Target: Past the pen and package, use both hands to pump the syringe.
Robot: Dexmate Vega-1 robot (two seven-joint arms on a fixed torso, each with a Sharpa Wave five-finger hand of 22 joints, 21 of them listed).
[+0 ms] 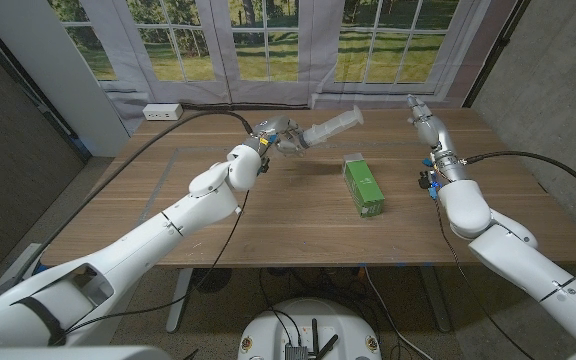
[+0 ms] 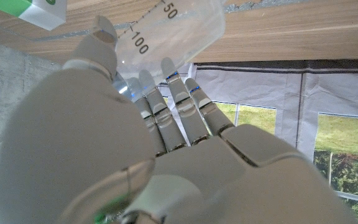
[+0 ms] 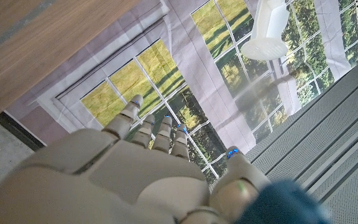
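Windows glow behind the counter [image 1: 268,215]. Past the green package [image 1: 364,187], my left hand [image 1: 280,137] grips the syringe [image 1: 330,127] in the air. My right hand [image 1: 420,113] hangs near, fingers apart, holding nothing. Pumping is not begun.

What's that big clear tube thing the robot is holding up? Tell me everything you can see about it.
It is a large syringe of clear, plastic-looking material, with printed scale marks reading 50 and 100 on its barrel in the left wrist view. The left hand grips it at one end and holds it up off the wooden table, tilted, its free end reaching towards the right hand, which is apart from it.
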